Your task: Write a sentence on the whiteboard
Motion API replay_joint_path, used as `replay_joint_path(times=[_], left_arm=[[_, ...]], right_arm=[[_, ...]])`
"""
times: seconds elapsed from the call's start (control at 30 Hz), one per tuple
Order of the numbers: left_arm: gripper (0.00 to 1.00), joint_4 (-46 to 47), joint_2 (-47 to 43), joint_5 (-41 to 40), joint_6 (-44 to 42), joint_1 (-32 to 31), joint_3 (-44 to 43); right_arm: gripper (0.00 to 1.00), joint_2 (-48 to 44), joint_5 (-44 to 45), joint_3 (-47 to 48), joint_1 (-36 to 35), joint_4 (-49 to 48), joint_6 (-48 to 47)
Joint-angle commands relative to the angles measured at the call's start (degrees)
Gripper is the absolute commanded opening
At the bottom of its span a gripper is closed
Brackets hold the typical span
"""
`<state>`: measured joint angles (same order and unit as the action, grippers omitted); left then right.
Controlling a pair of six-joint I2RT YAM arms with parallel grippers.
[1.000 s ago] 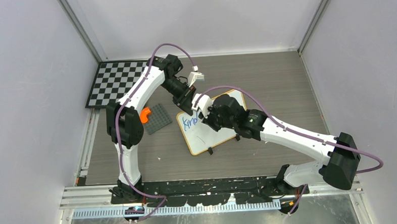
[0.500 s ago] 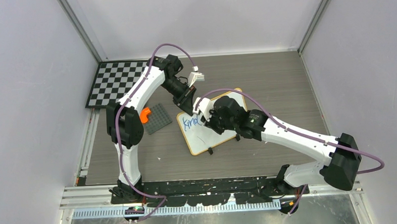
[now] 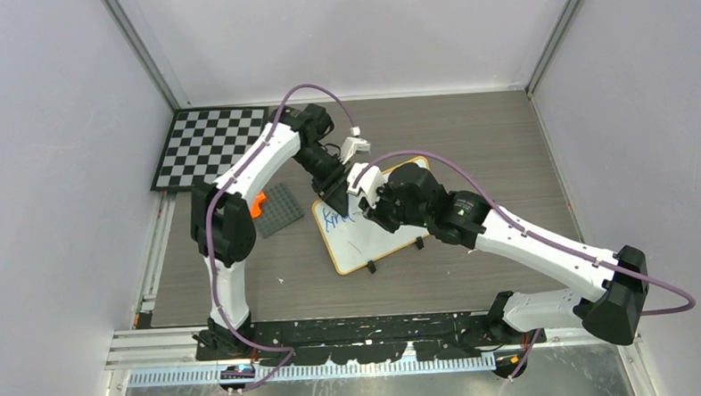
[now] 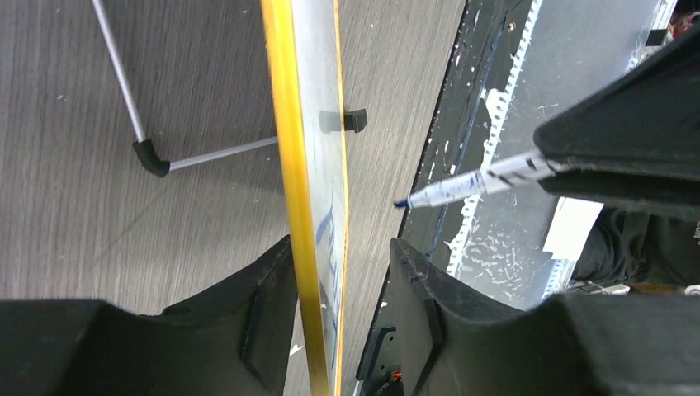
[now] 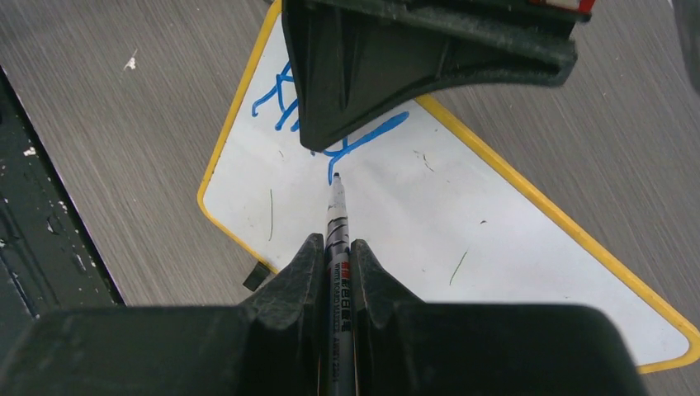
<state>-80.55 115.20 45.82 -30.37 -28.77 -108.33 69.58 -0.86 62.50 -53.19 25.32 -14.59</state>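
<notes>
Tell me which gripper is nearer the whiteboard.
Left. The left gripper straddles the whiteboard's edge, jaws apart; the right gripper holds the marker, tip short of the board.

We make out only "Kin" in the blue sentence (image 3: 334,218) on the whiteboard (image 3: 371,242); the print on the marker (image 5: 338,247) is illegible.

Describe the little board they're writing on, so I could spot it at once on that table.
Look at the middle of the grey wooden table, where the two arms meet. There sits the whiteboard, a small white rectangle with blue writing begun at its left end. Its thin orange-yellow frame sets it apart from the checkerboard and the grey studded plate to its left.
</notes>
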Motion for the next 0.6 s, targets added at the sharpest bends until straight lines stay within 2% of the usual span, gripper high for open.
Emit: replay_joint_path(times=[0.0,0.23,0.43,0.5,0.57], left_arm=[[0.46,2.09,-6.82,0.93,0.90,2.55,2.04],[0.46,6.69,-11.63,3.91,2.25,5.95,9.07],[0.43,9.02,-10.81,6.48,3.18,6.89,11.49],[0.41,9.38,-10.09,6.84,3.38,6.89,11.50],[0.35,9.63,-9.47,7.48,3.43,6.89,11.31]], right_arm=[[0.00,-1.92,-1.10,1.11,0.15,-2.23,1.51],[0.00,-2.13,-1.75,-0.15,0.13,-3.56,2.57],[0.00,-1.59,-2.98,-1.05,0.77,-5.50,3.87],[0.00,-1.56,-3.94,-1.42,1.27,-6.03,4.44],[0.00,-1.65,-4.52,-1.94,1.77,-6.60,4.86]])
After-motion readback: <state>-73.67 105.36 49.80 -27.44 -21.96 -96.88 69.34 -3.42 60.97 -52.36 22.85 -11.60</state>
